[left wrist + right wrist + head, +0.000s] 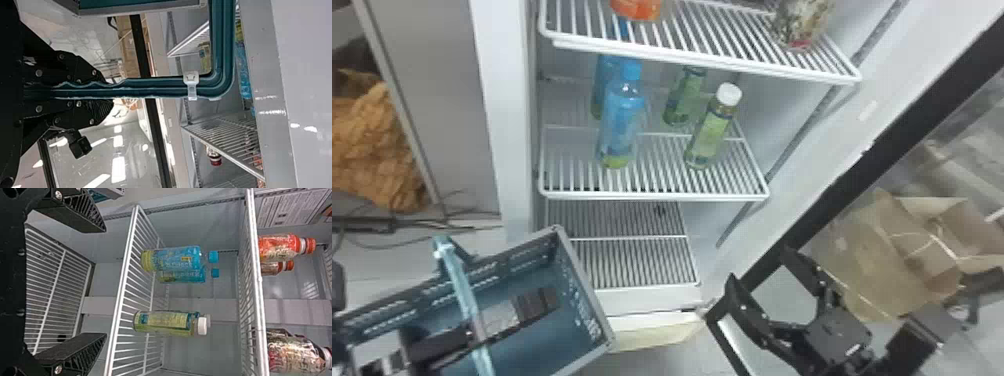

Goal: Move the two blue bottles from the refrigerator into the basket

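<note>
blue bottles (621,125) on wire shelf (652,196)

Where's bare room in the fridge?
Bare: middle shelf, between front blue bottle and white-capped bottle, plus the strip before them; also the visible lower shelf. Crowded: behind them, with rear blue bottle and rear green bottle.

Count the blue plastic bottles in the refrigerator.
2. Both stand toward the left of the white wire shelf in the head view: one blue-capped bottle nearer the front, the other blue-capped bottle behind it. More could be hidden farther back.
</note>
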Robot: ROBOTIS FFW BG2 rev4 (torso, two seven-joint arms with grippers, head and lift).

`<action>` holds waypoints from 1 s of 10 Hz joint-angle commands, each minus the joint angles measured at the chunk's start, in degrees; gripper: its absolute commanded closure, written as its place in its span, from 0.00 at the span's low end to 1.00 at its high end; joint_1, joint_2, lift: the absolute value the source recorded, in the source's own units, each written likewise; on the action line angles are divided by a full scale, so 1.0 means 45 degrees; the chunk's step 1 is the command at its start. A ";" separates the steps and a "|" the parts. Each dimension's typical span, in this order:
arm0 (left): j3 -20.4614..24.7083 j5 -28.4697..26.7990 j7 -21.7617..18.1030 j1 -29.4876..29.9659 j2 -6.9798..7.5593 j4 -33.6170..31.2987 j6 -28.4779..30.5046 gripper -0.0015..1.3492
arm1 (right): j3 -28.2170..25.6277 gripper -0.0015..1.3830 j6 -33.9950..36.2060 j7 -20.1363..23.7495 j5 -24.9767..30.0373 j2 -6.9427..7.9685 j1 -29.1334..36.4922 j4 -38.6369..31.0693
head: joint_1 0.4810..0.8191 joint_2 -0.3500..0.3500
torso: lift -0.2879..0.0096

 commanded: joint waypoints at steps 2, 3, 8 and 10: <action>0.0025 0.0000 -0.0001 0.0000 -0.0008 0.0016 -0.0027 0.89 | 0.0328 0.07 0.0187 0.0257 0.0061 -0.0217 -0.0869 0.0356 | 0.63 0.00 | 0.23; 0.0025 0.0000 -0.0001 -0.0031 -0.0008 0.0048 0.0004 0.89 | 0.0582 0.07 0.0187 0.0355 -0.0015 -0.0354 -0.1275 0.0606 | 0.63 0.00 | 0.23; 0.0051 0.0000 -0.0001 -0.0062 -0.0047 0.0079 -0.0027 0.89 | 0.1648 0.07 0.0187 0.0355 -0.0142 -0.0647 -0.3619 0.2293 | 0.63 0.02 | 0.23; 0.0076 0.0000 -0.0001 -0.0062 -0.0047 0.0048 -0.0027 0.89 | 0.2003 0.07 0.0187 0.0336 -0.0116 -0.0666 -0.4807 0.3262 | 0.63 0.04 | 0.23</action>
